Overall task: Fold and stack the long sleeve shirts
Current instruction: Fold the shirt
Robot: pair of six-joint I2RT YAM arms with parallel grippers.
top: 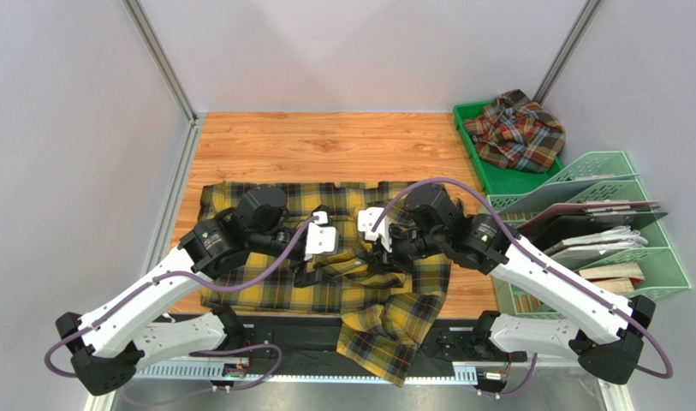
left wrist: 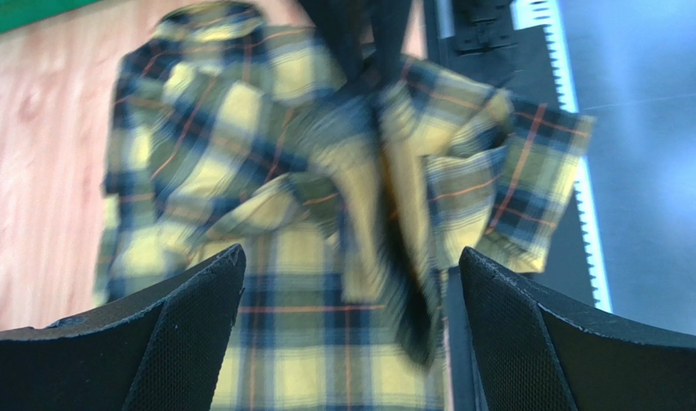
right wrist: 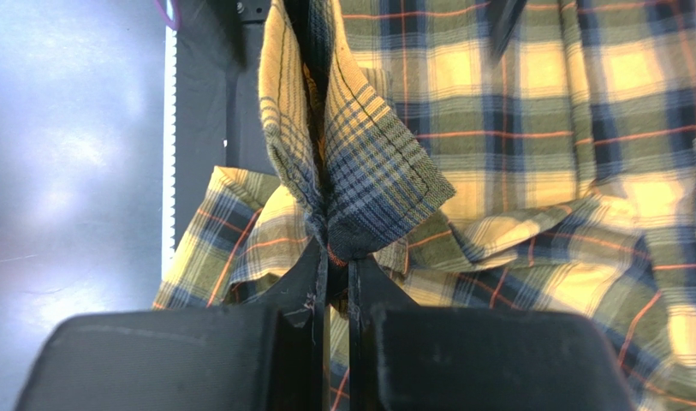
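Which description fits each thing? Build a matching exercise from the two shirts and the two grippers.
Things:
1. yellow shirt
2. red shirt
3. left gripper
4. right gripper

Descriptions:
A. shut on a fold of yellow cloth
B. bunched in the green tray
C. open, holding nothing
D. spread on the wooden table

Pairs: 1-D, 2-B, 3-C, 4-A

You have no text, label, brand, number or sign that can be read in any view, and if the books and folders [top: 582, 227] in the green rack [top: 596, 168] right of the wooden surface [top: 325, 145] carry print, it shows too small to tell.
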